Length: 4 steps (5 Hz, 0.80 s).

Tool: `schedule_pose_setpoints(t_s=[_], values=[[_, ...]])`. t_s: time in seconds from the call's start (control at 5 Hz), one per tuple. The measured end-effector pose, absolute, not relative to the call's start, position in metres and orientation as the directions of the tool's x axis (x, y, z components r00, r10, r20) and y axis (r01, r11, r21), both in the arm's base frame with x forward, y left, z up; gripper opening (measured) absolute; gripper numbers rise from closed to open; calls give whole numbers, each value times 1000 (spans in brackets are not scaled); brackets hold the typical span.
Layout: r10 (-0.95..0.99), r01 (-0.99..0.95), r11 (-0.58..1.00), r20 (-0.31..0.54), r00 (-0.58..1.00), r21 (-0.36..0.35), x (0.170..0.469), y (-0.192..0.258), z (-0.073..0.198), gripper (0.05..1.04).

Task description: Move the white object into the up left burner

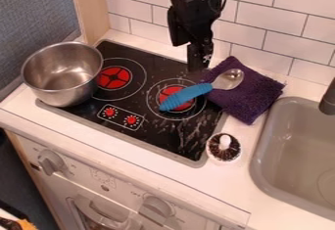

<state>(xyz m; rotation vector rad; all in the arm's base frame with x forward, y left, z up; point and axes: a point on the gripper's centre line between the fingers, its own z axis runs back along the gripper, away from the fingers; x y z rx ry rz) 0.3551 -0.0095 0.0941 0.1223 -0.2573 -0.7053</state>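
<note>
White tiling (275,33), upper right of frame, behind a pale surface (226,187) with a black stove (147,135) let into it.

Item: white object (224,147), dark-ribbed with a pale knob, upright at lower centre-right, just beside the stove's near right corner.

End effector (199,63): black, upper centre, over the stove's far right corner; how far open cannot be told, nothing seen in its hold.

Destination: left-hand burner (114,78), centre-left, its outer ring partly overlapped in view by a steel pot (60,77).

Also present: blue-handled spoon (186,96), lying across the right burner (175,98) and a purple cloth (254,94).

Handling notes, step in hand (reaching and grasping): come down directly above the knob, straddle it squarely and close gently—the small top may slip or tip. Lift clear of spoon and cloth before crossing; lower upright onto the red centre—well off the pot's wall.
</note>
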Motion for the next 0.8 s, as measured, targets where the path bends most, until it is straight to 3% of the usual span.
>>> schedule_pose_setpoints(t_s=[0.4, 0.8], values=[[-664, 646, 748, 154, 732, 152, 337, -20, 69, 1000], [-732, 722, 680, 178, 657, 130, 309, -53, 70, 1000]])
